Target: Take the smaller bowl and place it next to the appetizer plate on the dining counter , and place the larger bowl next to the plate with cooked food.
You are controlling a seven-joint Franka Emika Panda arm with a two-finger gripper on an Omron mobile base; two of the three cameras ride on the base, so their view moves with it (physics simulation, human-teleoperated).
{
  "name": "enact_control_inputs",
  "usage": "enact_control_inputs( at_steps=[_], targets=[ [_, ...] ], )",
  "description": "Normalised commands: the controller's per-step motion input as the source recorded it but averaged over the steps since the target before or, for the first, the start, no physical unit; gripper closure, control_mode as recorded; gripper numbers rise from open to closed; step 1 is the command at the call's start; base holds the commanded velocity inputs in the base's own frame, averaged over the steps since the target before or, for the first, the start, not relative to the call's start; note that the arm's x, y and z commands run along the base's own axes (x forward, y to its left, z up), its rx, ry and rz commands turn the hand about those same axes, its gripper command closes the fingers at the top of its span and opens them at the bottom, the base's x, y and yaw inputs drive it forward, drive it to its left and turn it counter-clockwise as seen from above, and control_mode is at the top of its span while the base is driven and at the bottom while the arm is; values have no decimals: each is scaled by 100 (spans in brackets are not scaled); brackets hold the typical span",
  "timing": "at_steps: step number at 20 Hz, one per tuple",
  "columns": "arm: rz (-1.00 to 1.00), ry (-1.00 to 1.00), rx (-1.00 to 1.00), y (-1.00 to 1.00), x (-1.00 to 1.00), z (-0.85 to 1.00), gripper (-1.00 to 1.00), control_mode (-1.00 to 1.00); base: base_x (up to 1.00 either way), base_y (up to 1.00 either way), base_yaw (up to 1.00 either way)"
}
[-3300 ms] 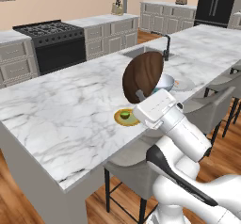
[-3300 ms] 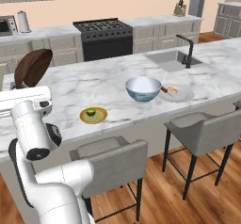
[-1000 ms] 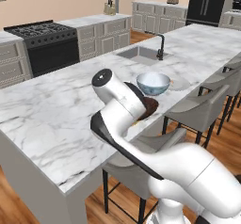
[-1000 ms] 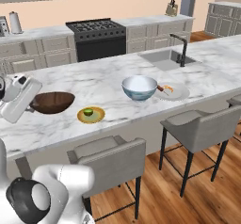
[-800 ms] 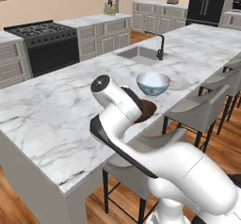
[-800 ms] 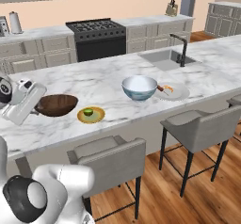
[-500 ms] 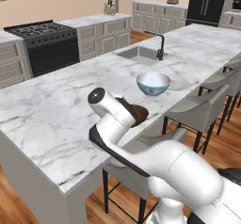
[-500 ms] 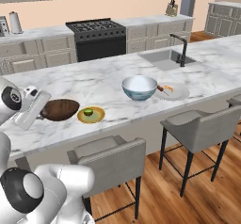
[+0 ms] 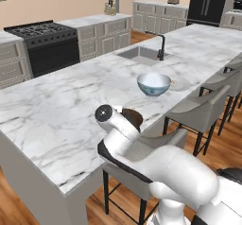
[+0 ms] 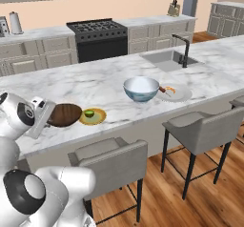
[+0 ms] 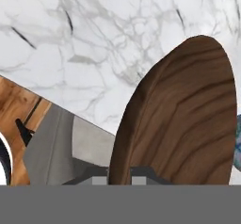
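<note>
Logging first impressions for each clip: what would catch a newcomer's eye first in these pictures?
The dark brown wooden bowl, gripped at its rim by the jaws, is held tilted in the air above the marble dining counter right beside the small yellow appetizer plate. Farther along, the white-and-blue bowl stands against a white plate near the sink.

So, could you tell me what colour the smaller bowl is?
Dark brown with wood grain; the smaller bowl shows best in the hand view.
</note>
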Motion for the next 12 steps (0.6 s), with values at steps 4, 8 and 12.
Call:
enact_control_inputs(
  at_steps=[4,8,12],
  targets=[
    [1,0,2,12,46,-51,100,-100,0,0,0],
    [0,0,0,32,69,-62,100,-100,0,0,0],
    [0,0,0,44,63,-42,100,-100,0,0,0]
  ],
)
